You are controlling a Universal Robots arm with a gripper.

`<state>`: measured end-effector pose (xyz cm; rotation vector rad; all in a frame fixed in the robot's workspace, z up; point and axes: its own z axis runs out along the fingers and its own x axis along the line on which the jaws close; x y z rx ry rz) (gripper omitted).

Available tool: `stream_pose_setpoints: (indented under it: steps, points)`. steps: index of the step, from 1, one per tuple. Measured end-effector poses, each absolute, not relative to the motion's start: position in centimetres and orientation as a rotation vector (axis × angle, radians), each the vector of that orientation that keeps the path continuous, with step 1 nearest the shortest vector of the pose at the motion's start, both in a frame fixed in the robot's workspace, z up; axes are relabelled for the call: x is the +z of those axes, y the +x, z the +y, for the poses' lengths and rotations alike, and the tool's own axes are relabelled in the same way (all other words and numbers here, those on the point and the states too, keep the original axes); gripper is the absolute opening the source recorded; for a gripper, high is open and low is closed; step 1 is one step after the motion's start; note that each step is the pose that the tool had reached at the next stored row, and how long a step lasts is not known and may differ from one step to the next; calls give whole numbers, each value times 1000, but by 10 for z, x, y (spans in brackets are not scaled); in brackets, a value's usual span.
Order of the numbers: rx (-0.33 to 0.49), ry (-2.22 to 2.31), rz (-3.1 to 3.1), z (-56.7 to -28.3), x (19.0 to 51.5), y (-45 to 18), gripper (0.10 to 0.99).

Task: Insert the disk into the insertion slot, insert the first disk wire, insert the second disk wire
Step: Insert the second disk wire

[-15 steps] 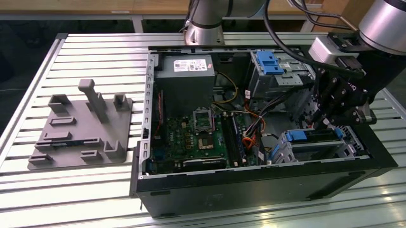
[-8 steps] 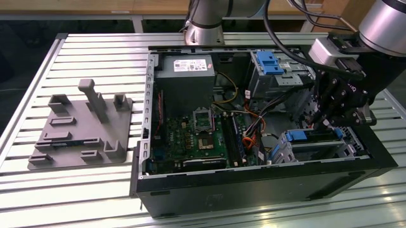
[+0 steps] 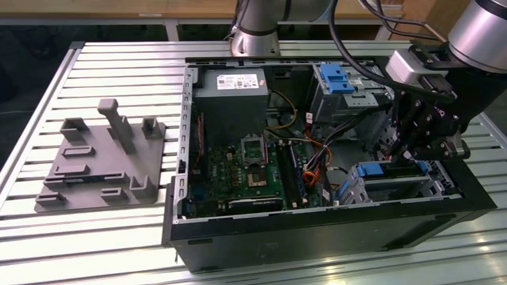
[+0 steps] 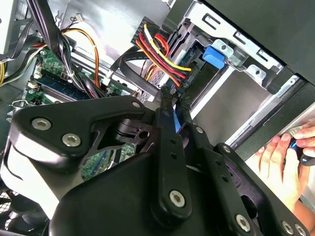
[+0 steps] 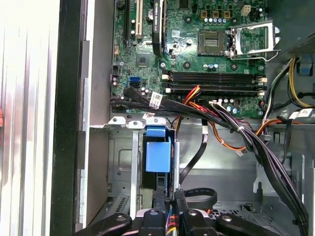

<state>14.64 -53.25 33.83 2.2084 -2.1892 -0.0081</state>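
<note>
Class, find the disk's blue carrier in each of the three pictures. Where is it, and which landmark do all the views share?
Exterior view: the blue carrier sits in the low silver cage at the exterior view's right, beside the end effector.
Second wrist view: blue carrier, just beyond the end effector.
First wrist view: blue carrier, between end effector and motherboard.
Shared landmark: the green motherboard.
</note>
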Motion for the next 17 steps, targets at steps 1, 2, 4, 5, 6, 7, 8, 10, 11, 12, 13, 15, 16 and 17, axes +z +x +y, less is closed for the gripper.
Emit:
stream_pose_setpoints:
  steps: [1,2,4,5,6,7,8,10,11,12,13,15,16,17]
  points:
    - [-8,2208,-2189,-533,338,147,196]
    - [-8,2208,-2189,-533,338,147,196]
    - [-8,2208,-2189,-533,338,147,196]
    - [-8,2209,-2189,-533,337,147,196]
    - [-8,2209,-2189,-533,337,147,196]
    - [-8,2209,-2189,-533,337,147,196]
    - [-8,2209,-2189,-533,336,147,196]
    - [-8,2209,-2189,-533,336,147,196]
    - [-8,2209,-2189,-533,336,147,196]
    - [-8,2208,-2189,-533,335,147,196]
    - [-8,2209,-2189,-533,335,147,196]
    - [-8,2208,-2189,-533,334,147,196]
    - [-8,2209,-2189,-533,334,147,196]
    - [-8,2209,-2189,-533,334,147,196]
